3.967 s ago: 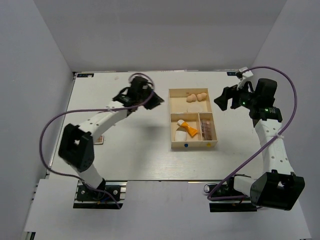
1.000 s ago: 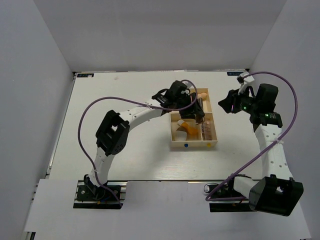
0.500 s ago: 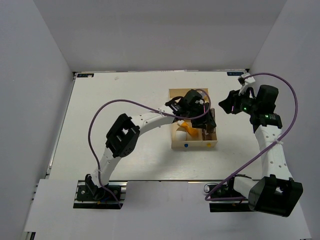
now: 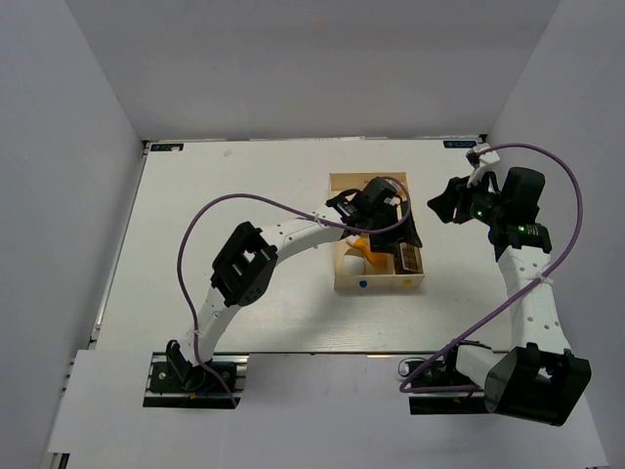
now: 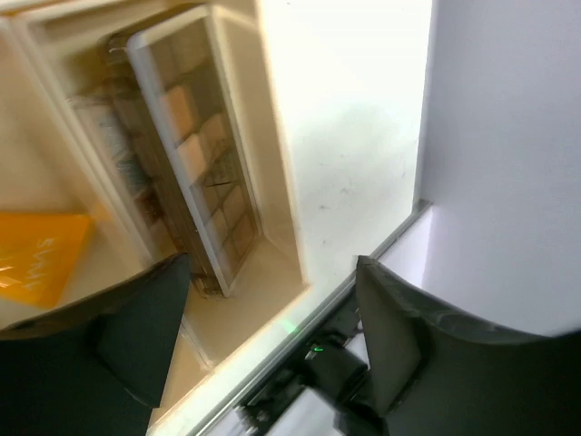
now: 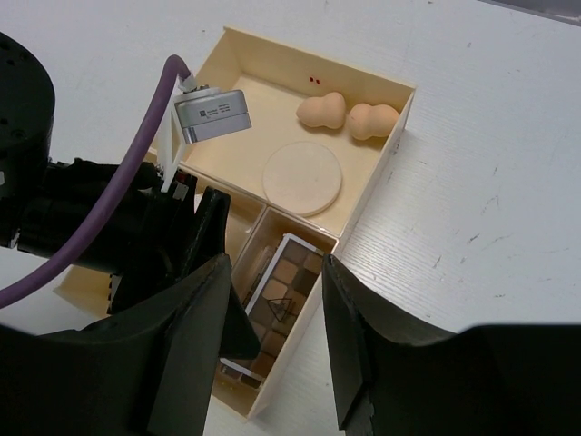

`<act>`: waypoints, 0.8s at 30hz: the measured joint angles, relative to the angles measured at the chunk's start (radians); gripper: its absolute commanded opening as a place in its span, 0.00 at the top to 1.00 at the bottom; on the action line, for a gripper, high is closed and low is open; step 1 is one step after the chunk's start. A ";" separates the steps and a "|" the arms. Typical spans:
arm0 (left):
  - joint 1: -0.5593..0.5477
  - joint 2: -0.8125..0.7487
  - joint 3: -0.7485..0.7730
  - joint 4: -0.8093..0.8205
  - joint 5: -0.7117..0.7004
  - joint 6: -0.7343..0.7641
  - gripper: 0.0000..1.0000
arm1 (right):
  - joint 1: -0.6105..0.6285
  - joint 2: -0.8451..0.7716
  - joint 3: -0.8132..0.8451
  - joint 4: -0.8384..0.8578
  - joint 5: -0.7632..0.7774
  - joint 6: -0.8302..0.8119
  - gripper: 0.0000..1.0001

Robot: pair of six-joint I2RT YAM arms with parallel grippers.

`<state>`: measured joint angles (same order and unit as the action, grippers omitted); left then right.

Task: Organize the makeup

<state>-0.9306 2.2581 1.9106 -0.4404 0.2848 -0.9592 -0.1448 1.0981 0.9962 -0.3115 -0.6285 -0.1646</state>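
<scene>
The makeup lies in the cream tray (image 4: pixel 383 284). Two peach sponges (image 6: pixel 322 110) and a round cream puff (image 6: pixel 302 177) are in its far compartment. The long brown-pink palette (image 6: pixel 283 302) lies in the narrow right compartment, also in the left wrist view (image 5: pixel 192 154). The orange tube (image 4: pixel 368 248) and the white egg-shaped piece (image 4: pixel 351 263) sit in the near left compartment. My left gripper (image 5: pixel 272 350) hangs open and empty over the palette's compartment. My right gripper (image 6: pixel 272 354) is open and empty, above the table to the right of the tray. The small square compact lies in the right compartment with the palette.
The left arm (image 4: pixel 293 230) reaches across the table and covers part of the tray. Its wrist camera (image 6: pixel 211 113) and purple cable (image 6: pixel 150 136) hang over the tray's right side. The table's right edge (image 5: pixel 363 263) and the wall lie just past the tray.
My left arm swung from near the tray's left edge over the tray and on to its right compartment. It has barely moved in the last half second. My right arm stayed nearly still.
</scene>
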 measured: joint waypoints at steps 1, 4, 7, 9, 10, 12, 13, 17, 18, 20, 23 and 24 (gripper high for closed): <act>0.000 0.000 0.002 0.002 -0.001 -0.007 0.12 | 0.000 0.000 0.000 0.000 0.000 0.000 0.48; -0.001 0.000 0.010 0.004 -0.007 -0.003 0.11 | 0.000 0.000 0.000 0.000 -0.003 0.000 0.49; -0.002 0.000 0.010 0.005 -0.012 -0.003 0.12 | 0.000 0.000 0.000 0.000 -0.003 0.000 0.48; -0.002 -0.002 0.010 0.005 -0.020 0.001 0.13 | -0.001 0.000 0.000 0.000 -0.006 0.000 0.44; -0.002 -0.005 0.010 0.005 -0.027 0.006 0.13 | -0.002 -0.001 0.000 0.000 -0.008 0.000 0.42; 0.001 -0.021 -0.002 0.012 -0.039 0.021 0.13 | -0.003 -0.004 0.000 -0.002 -0.018 -0.002 0.32; 0.005 -0.042 -0.024 0.024 -0.043 0.032 0.11 | -0.004 -0.006 0.000 -0.003 -0.024 -0.004 0.28; 0.033 -0.227 -0.227 0.092 -0.066 0.074 0.02 | -0.005 -0.018 0.000 -0.008 -0.035 -0.003 0.11; 0.045 -0.293 -0.295 0.124 -0.071 0.084 0.02 | -0.005 -0.019 0.000 -0.008 -0.035 -0.003 0.11; 0.077 -0.421 -0.402 0.161 -0.086 0.098 0.02 | -0.005 -0.021 0.000 -0.008 -0.029 0.002 0.11; 0.129 -0.578 -0.511 0.218 -0.121 0.113 0.02 | -0.005 -0.021 0.006 -0.024 -0.004 0.019 0.11; 0.150 -0.624 -0.544 0.234 -0.135 0.119 0.02 | -0.005 -0.021 0.009 -0.032 0.009 0.028 0.11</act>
<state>-0.7811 1.6341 1.3670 -0.2062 0.1493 -0.8398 -0.1493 1.0775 1.0054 -0.3439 -0.6197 -0.1368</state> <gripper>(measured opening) 0.982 0.887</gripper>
